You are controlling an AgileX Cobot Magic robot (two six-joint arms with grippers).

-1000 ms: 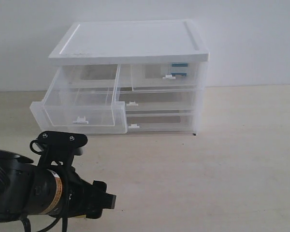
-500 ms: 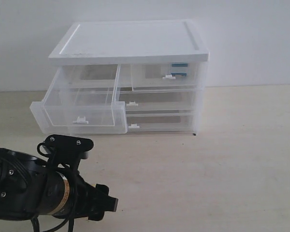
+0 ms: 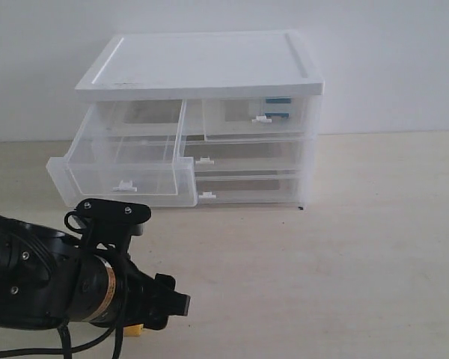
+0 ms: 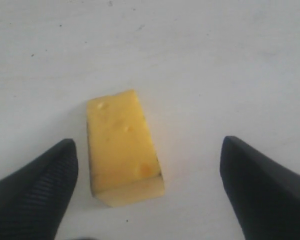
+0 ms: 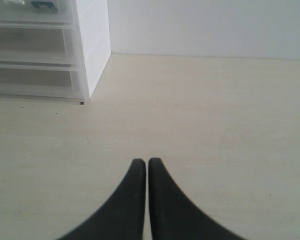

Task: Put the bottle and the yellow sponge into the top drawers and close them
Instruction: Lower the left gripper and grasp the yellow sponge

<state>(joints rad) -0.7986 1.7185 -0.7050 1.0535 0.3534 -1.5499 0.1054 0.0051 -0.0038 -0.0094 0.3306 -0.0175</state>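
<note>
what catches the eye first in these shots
The yellow sponge lies on the pale table, framed by the wide-open left hand, which does not touch it. At the back stands the white-topped clear cabinet with its top left drawer pulled out. The black left arm sits low in front of it.

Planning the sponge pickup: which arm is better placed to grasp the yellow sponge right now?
Left. The left fingers stand open on either side of the yellow sponge on the table. The right fingers are shut, pointing past the cabinet, no sponge in view.
</note>
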